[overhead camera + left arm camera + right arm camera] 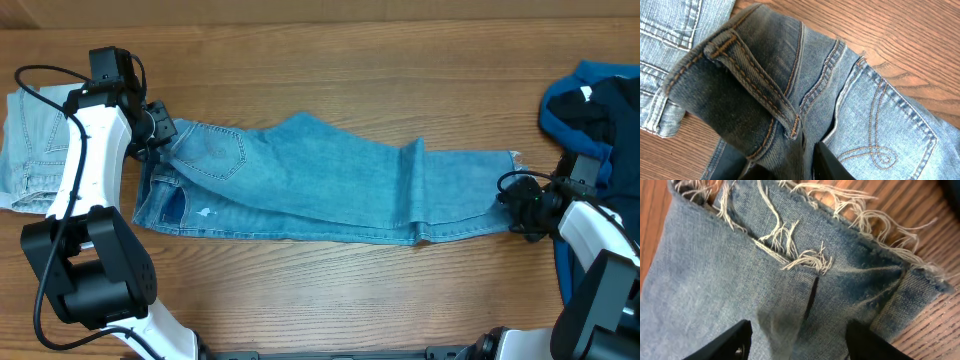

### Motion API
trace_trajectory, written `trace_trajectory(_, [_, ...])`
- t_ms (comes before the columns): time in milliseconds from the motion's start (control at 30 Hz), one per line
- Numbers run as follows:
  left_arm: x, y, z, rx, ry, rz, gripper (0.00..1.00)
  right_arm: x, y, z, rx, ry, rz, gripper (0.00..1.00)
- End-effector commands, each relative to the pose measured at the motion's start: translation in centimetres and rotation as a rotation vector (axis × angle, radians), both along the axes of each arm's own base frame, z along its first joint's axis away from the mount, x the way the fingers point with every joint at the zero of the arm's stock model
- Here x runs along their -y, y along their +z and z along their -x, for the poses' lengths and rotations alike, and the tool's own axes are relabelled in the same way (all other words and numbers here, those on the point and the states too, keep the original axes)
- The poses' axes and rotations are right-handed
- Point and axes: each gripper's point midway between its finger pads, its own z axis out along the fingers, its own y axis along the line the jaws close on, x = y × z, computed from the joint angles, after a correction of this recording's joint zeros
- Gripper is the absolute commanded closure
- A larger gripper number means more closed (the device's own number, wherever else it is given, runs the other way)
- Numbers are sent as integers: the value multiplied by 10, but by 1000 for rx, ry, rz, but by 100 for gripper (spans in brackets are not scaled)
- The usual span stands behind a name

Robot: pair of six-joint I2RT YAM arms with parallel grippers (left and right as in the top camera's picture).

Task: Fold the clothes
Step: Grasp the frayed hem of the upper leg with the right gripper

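A pair of blue jeans [320, 180] lies stretched across the wooden table [400, 60], its long axis running left to right, with the waistband toward the left arm and the frayed leg hems toward the right. Seen from overhead, a crease crosses the legs near the right end, a folded pale denim garment [25, 150] sits at the far left edge and a dark blue garment [590, 100] is heaped at the far right. The left gripper [160, 125] meets the jeans at the waistband; the right gripper [520, 205] meets them at the hems. Only the left wrist camera shows the waistband bunched and raised off the table, with a belt loop [755, 82] standing across it and a back pocket [890, 135] with curled stitching beside it; here the dark fingers [832, 165] are slightly apart at the denim. Only the right wrist camera shows the loose white threads [805, 255] of the torn hem, with that gripper's two fingers [727, 342] spread wide apart, straddling the fabric rather than clamping it.
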Motion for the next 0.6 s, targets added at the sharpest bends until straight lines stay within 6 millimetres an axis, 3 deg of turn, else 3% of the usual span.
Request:
trace_trajectory(0, [-1,0,2,2,15,12,76,-1,-1,-2,20,2,8,44])
trace_trajectory(33, [-1,0,2,2,15,12,76,-1,0,-5,32,3,7,49])
trace_trajectory(500, [-1,0,2,3,15,11,76,6,8,-21,104,-22,28,51])
trace_trajectory(567, [-1,0,1,3,15,11,76,6,7,-20,103,-25,27,55])
